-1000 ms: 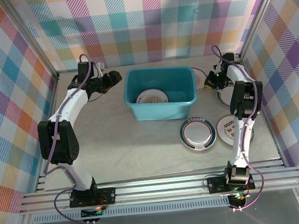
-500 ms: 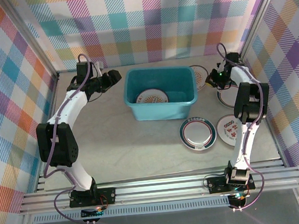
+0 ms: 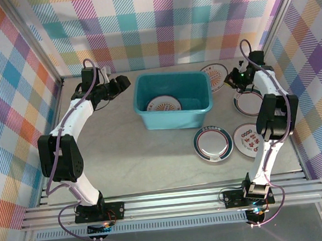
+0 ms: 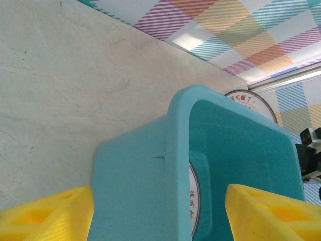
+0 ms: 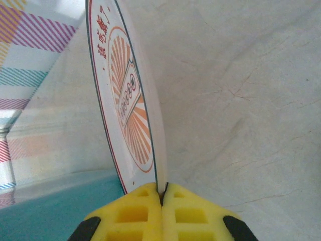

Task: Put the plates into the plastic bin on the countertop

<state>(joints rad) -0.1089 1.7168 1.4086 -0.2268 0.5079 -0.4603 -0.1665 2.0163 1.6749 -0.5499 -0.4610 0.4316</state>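
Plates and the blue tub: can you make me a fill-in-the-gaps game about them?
The right gripper is ___ on the rim of the sunburst plate.
The left gripper has its jaws ___, in the air beside the plastic bin.
The teal-rimmed plate lies flat on the ___.
Missing words: shut; open; countertop.

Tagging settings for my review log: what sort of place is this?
Probably a staged robot test booth, not a real kitchen: plaid walls, a metal rail at the near edge, and a marble-look countertop.
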